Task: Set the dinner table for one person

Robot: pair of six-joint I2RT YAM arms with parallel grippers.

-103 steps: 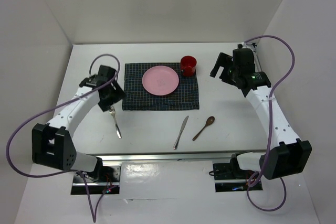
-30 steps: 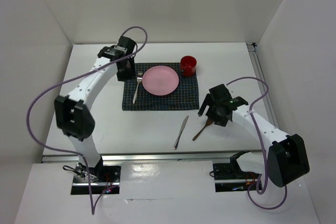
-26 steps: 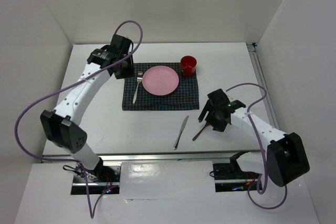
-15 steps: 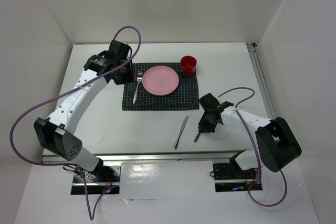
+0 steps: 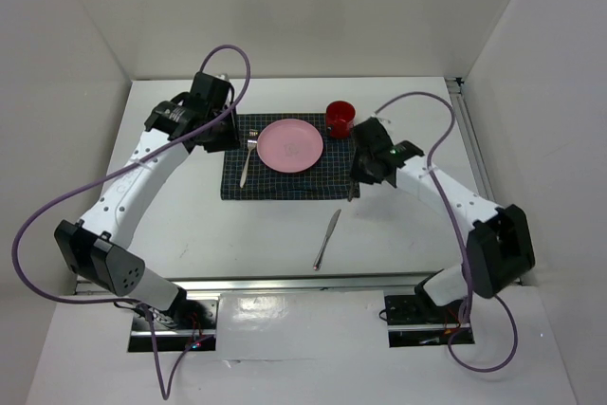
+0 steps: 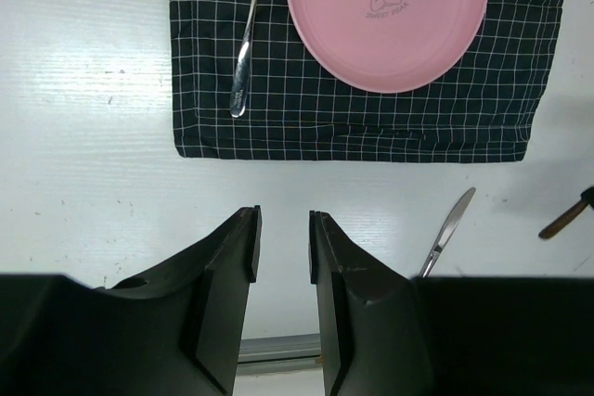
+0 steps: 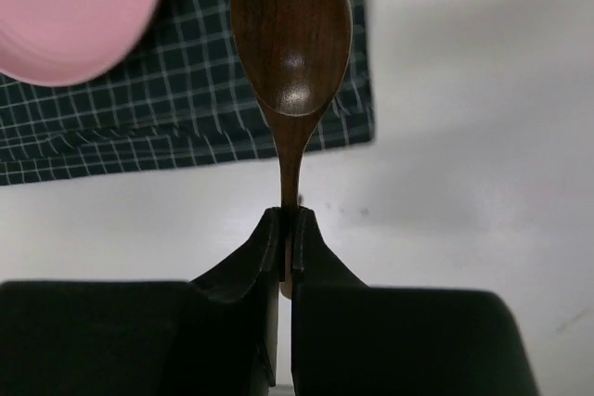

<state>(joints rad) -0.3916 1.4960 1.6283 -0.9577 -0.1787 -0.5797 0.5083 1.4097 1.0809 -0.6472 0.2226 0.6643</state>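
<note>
Right gripper (image 7: 288,229), clenched on the handle of the wooden spoon (image 7: 290,34), holds it raised over the right edge of the checked placemat (image 7: 186,127), beside the pink plate (image 7: 74,16). Half a second earlier the spoon lay on the dinner table (image 5: 266,225), right of the knife (image 5: 327,239), which remains there. Left gripper (image 6: 283,229) hovers released and empty, with the fork (image 6: 246,53) now left of the plate, so spoon and knife placement are judged outstanding.

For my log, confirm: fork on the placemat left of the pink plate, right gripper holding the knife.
Not the knife: the right wrist view shows the right gripper holding the wooden spoon. The fork is on the placemat left of the pink plate.
</note>
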